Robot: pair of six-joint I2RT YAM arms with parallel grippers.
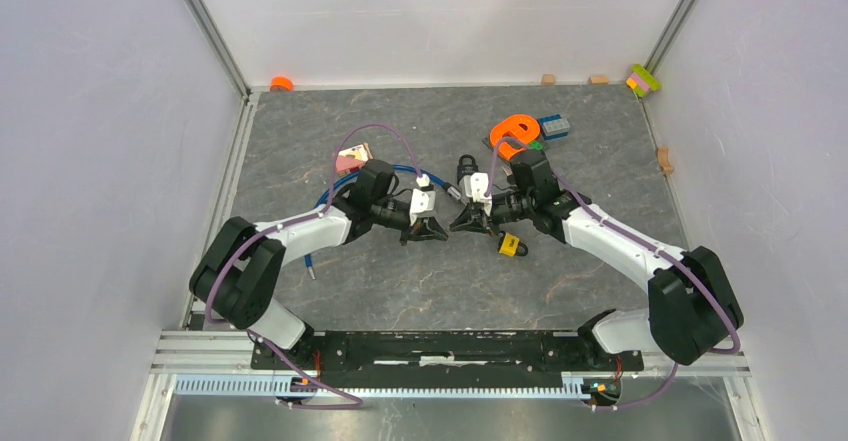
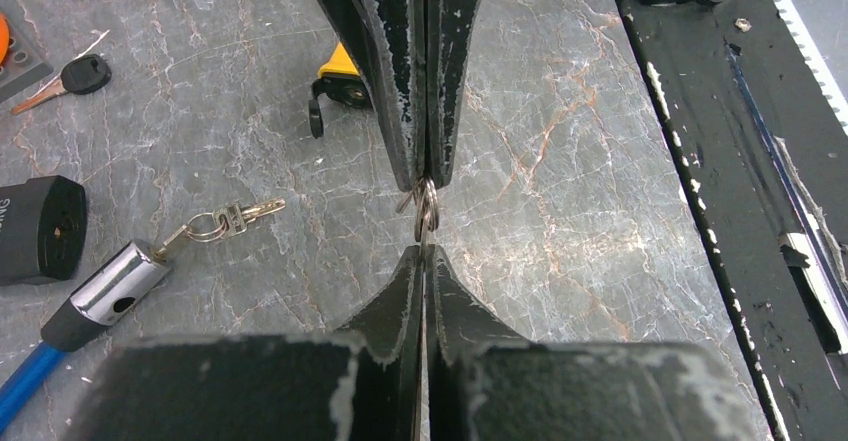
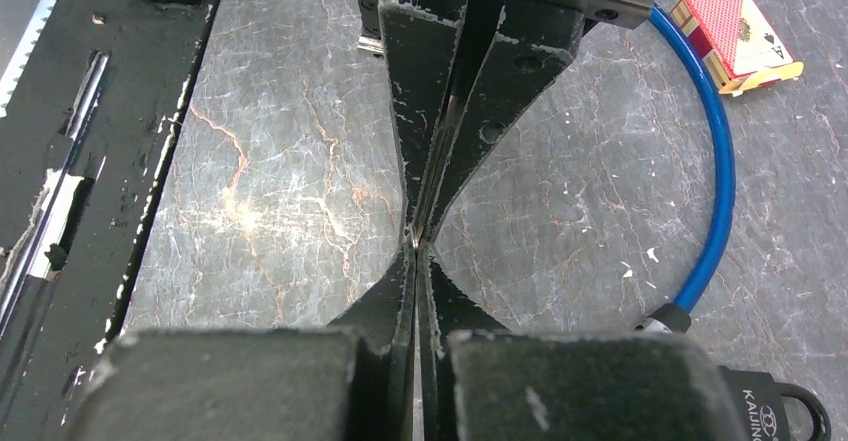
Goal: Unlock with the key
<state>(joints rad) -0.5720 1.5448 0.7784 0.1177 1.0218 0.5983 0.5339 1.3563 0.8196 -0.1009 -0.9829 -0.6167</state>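
My two grippers meet tip to tip above the middle of the table. My left gripper [image 1: 437, 226] [image 2: 425, 253] is shut on a thin metal key blade, and the key's ring [image 2: 427, 207] shows between the two pairs of tips. My right gripper [image 1: 465, 223] [image 3: 420, 253] is shut on the same key and ring from the opposite side. A yellow padlock [image 1: 512, 245] [image 2: 345, 76] lies below the right gripper. A black padlock [image 1: 466, 171] [image 2: 40, 226] [image 3: 780, 411] lies farther back.
A blue cable lock [image 2: 115, 286] [image 3: 715, 161] with its own keys [image 2: 225, 219] in its silver end lies at the left. A black-headed key [image 2: 75, 74], a red card box [image 1: 354, 156] [image 3: 735, 36] and orange and blue toys [image 1: 520, 131] lie around. The black base rail [image 2: 720, 161] runs along the near edge.
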